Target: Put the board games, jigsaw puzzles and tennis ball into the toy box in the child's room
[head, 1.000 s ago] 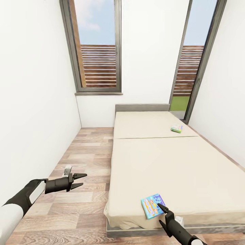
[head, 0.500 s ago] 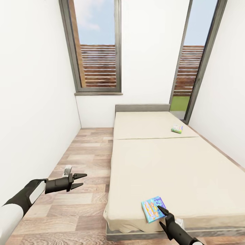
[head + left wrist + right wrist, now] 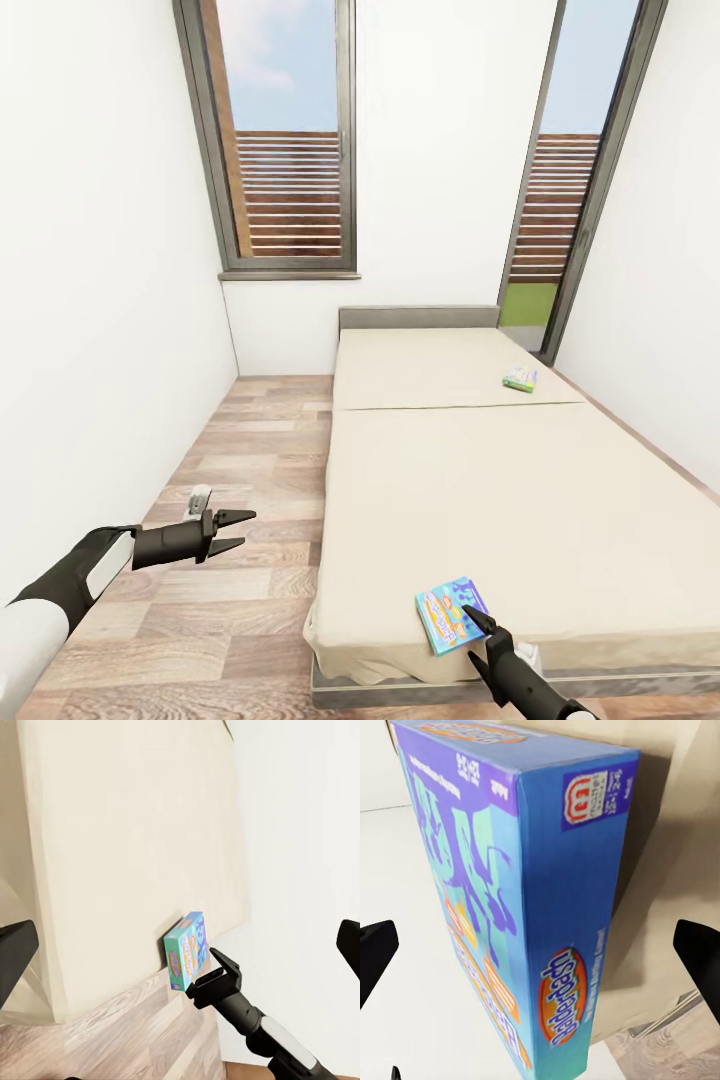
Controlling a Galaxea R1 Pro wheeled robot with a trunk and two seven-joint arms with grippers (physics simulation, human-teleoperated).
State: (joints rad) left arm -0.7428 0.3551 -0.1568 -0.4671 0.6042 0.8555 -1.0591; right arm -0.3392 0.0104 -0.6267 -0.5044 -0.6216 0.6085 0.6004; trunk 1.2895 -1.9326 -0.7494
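Nearest the robot, the right gripper (image 3: 478,632) reached the near edge of the bed (image 3: 520,500), its black fingers parted on either side of the blue board game (image 3: 450,612), a thin glossy cardboard box with orange lettering lying flat at the mattress corner. In the right wrist view the box's blue spine (image 3: 577,907) stood between the two dark fingertips (image 3: 701,952), with gaps on both sides, so nothing was clasped. Against the frame a second before, the gripper had edged forward to the box's corner; over the last half second nothing shifted. The left gripper (image 3: 232,532) hung over the wood-plank floor (image 3: 250,600) beside the bed, its pointed fingers spread and holding nothing. The mattress was smooth, matte beige, in two sections on a grey frame. Farther up, near the grey headboard (image 3: 418,317), lay a second, green-bordered board game (image 3: 519,378). Beyond stood white walls and tall dark-framed windows (image 3: 290,140) with brown slats outside.
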